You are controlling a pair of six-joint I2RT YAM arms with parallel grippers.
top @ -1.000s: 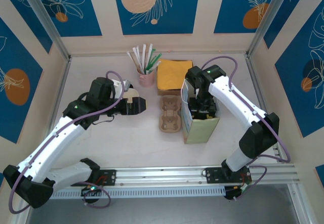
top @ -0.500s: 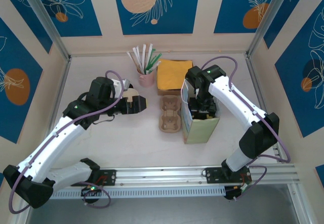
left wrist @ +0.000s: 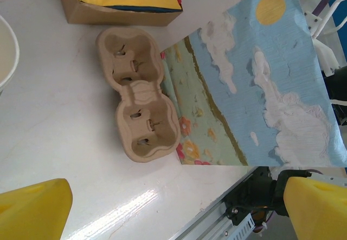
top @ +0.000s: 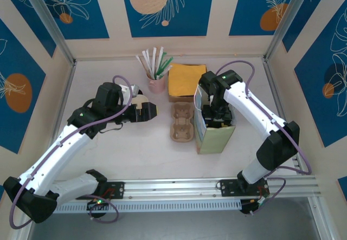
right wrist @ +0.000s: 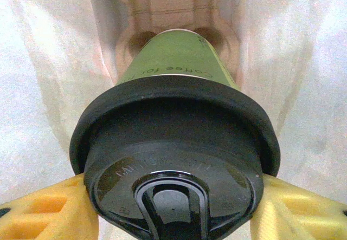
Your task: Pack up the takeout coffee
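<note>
In the right wrist view the takeout coffee (right wrist: 174, 66), an olive-green paper cup with a black lid (right wrist: 173, 159), hangs inside the paper bag (top: 216, 138). My right gripper (right wrist: 173, 214) is shut on the lid, with a yellow finger (right wrist: 40, 210) on each side. Below the cup, at the bag's bottom, lies a cardboard carrier (right wrist: 173, 7). From above, the right gripper (top: 216, 116) reaches down into the bag's open top. My left gripper (top: 145, 112) stands open and empty over the table, left of a second cardboard cup carrier (top: 182, 122).
A pink cup of straws (top: 157, 80) and a box of yellow napkins (top: 187, 80) stand at the back. A lidless cup (left wrist: 5, 50) sits beside my left gripper. The left wrist view has the cup carrier (left wrist: 138, 107) and the bag's printed side (left wrist: 260, 93).
</note>
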